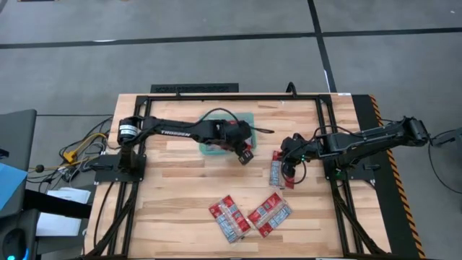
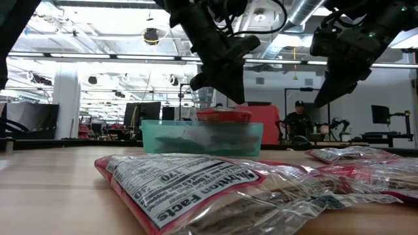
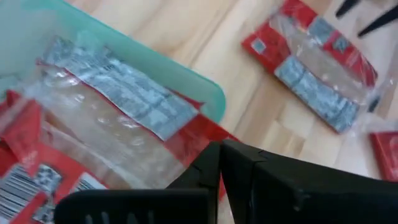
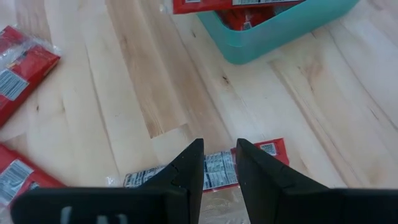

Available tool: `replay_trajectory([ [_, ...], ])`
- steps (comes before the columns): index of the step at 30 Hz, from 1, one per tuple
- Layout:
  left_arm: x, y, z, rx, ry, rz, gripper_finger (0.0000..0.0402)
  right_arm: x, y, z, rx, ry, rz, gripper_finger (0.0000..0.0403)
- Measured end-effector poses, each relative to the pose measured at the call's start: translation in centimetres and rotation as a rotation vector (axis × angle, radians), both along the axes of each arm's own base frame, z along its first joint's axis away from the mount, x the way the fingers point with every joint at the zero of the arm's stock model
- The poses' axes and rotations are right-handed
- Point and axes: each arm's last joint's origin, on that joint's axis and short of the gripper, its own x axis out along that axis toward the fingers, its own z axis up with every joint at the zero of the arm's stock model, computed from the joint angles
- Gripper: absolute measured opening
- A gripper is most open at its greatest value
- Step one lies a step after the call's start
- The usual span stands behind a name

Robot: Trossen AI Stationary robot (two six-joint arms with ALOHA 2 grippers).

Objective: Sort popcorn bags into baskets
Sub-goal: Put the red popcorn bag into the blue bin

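Pale wood table (image 1: 180,209); left claw (image 1: 246,154) pressed together; right claw (image 1: 289,172) slightly spread (person (image 2: 298,121) behind).

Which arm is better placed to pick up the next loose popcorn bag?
Right. The right claw hovers directly above a popcorn bag on the table, fingers slightly apart. The left claw sits at the green tray edge, shut on a bag lying over the rim.

Dark arms (image 1: 180,130) — white lettering
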Motion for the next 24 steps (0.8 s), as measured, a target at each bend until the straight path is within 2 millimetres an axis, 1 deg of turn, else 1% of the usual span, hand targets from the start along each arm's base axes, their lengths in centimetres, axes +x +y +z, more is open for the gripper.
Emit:
replay_trajectory([
  [3,-0.2,0.8,0.2,0.008,0.004,-0.002,0.0,0.0,0.0,0.0,-0.001,0.0,-0.001,0.0118],
  [5,-0.9,1.0,1.3,-0.001,0.0,-0.022,0.0,0.0,0.0,0.0,-0.001,0.001,0.0,0.0118],
  [8,-1.9,0.0,3.9,0.03,-0.041,-0.085,0.0,0.0,0.0,0.0,-0.001,0.0,0.0,0.0118],
  [9,-2.1,-0.5,4.3,0.034,-0.042,-0.121,0.0,0.0,0.0,0.0,-0.001,-0.002,0.0,0.0118],
  [10,-2.1,-1.0,4.2,0.031,-0.032,-0.154,0.0,0.0,0.0,0.0,-0.001,-0.002,-0.001,0.0118],
  [12,-2.2,-2.1,3.6,0.013,0.021,-0.207,0.0,0.1,0.0,0.1,0.0,-0.009,-0.001,0.0118],
  [14,-1.8,-2.9,2.5,0.009,0.057,-0.247,0.0,0.1,0.0,0.1,-0.001,-0.011,-0.001,0.0118],
  [18,-0.8,-3.8,-0.5,0.001,0.138,-0.272,0.0,0.1,0.0,0.1,-0.003,-0.013,-0.003,0.0118],
  [21,-0.2,-3.8,-2.0,0.018,0.166,-0.227,0.0,0.1,0.0,0.1,-0.003,-0.014,-0.003,0.0118],
  [24,0.3,-3.2,-2.8,0.046,0.159,-0.168,0.0,0.1,0.0,0.1,-0.003,-0.015,-0.003,0.0118],
])
